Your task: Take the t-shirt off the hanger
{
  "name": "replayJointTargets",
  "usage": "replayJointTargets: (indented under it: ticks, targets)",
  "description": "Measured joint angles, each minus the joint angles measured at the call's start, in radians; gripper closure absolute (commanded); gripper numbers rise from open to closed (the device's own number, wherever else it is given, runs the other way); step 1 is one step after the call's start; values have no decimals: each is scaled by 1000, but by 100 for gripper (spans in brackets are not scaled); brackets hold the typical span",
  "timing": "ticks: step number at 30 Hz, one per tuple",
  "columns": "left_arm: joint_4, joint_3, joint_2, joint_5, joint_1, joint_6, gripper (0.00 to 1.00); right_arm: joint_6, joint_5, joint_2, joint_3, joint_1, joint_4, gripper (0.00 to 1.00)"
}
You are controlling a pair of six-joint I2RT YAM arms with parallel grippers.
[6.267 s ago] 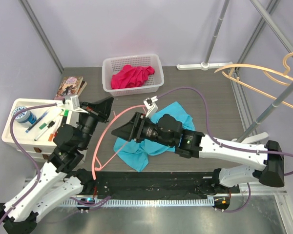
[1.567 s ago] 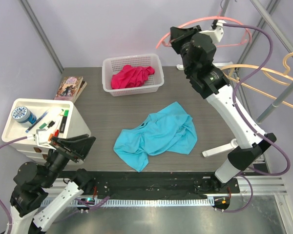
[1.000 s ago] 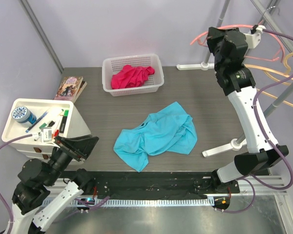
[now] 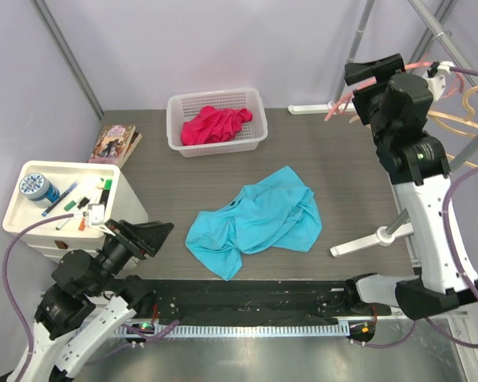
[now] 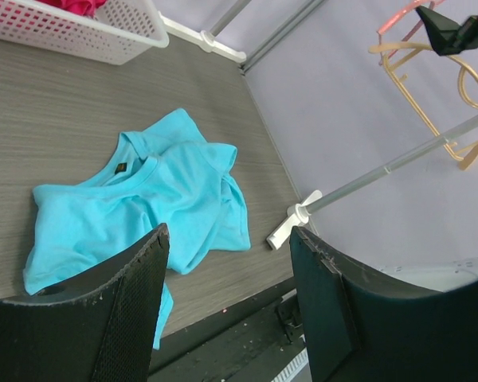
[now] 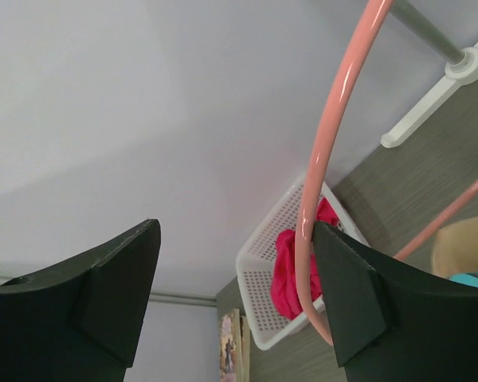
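While the right end effector point(image 6: 235, 239) is held open around the pink hanger point(image 6: 319, 159) at the clothes rack point(image 5: 398, 165), it could be snagged off; teal t-shirt point(image 4: 259, 219) lies on table point(image 4: 334, 151) beside rack's foot point(image 4: 357, 243).

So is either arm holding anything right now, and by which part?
Nothing is held. The right gripper is open; the pink hanger passes unclamped between its fingers. The left gripper is open and empty.
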Motion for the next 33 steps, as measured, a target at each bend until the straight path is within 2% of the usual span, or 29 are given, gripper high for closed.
replayJointTargets:
  ticks: [5, 6, 7, 13, 18, 20, 24, 26, 28, 33]
  targets:
    - [11, -48, -15, 0, 0, -14, 36, -111, -48, -164, -100, 2, -51, 16]
    - [11, -53, -18, 0, 0, -15, 36, -137, -66, -193, -114, 2, -58, 12]
    - [13, -61, -21, 0, 0, -16, 36, -174, -97, -229, -133, 2, -61, 8]
    - [43, -98, -26, 0, 0, -18, 36, -366, -396, -402, -288, 20, -60, 6]
    - [74, -121, -20, 8, 0, -22, 36, -461, -588, -384, -301, 49, -65, 5]
    - [90, -127, -6, 10, 0, -25, 36, -495, -610, -350, -317, 143, -66, 5]
    - [112, -142, 15, 18, 0, -39, 37, -546, -486, -243, -394, 511, -59, 3]
    - [113, -143, 17, 19, 0, -42, 37, -554, -412, -178, -460, 640, -37, 3]
    - [111, -142, 16, 19, 0, -43, 37, -553, -340, -114, -550, 719, -18, 2]
    - [76, -136, -12, 11, 0, -42, 36, -560, -123, 29, -728, 806, 45, 1]
